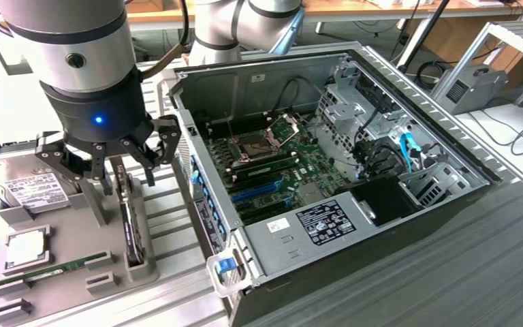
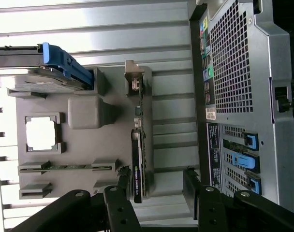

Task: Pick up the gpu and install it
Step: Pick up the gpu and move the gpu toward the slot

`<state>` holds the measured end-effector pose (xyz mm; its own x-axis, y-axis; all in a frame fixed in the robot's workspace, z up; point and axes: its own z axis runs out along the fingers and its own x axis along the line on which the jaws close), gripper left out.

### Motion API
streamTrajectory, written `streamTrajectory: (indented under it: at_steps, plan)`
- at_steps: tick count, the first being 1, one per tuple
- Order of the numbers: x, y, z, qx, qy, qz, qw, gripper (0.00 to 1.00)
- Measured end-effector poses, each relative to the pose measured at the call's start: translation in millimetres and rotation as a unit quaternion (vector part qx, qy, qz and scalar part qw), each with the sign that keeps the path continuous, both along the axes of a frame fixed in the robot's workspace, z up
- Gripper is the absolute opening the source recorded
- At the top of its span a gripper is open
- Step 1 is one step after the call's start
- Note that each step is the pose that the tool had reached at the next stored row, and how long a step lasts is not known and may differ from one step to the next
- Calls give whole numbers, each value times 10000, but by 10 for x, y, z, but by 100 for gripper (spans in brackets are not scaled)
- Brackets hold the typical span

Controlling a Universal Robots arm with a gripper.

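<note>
On the exterior view's left, beside the open computer case (image 1: 271, 240), the claw (image 1: 112, 170) hangs spread wide, holding nothing, close above the gpu (image 1: 134, 228), which stands on edge in a slot of the grey holder (image 1: 62, 235) on the table (image 1: 184, 294)

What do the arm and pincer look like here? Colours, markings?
Arm: silver cylindrical links with dark grey bands at the joints. The wrist is black and round, with a lit blue light. Pincer: black linked fingers with visible bolt holes.
</note>
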<state>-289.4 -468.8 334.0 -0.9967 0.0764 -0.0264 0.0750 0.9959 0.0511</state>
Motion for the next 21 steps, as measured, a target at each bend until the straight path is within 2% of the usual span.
streamTrajectory:
  at_steps: [10, 12, 13, 15, 18, 21]
  plan:
    - [-18, 2, -44, 0, 0, 0, 10000, 56]
    - [-67, 19, -106, 1, 0, 0, 10000, 56]
    - [-121, 62, -150, 0, 0, 0, 10000, 56]
    - [-143, 81, -222, 0, 0, 0, 10000, 56]
    - [-162, 86, -319, 2, 0, 0, 10000, 56]
    - [-164, 86, -331, 2, 0, 0, 10000, 56]
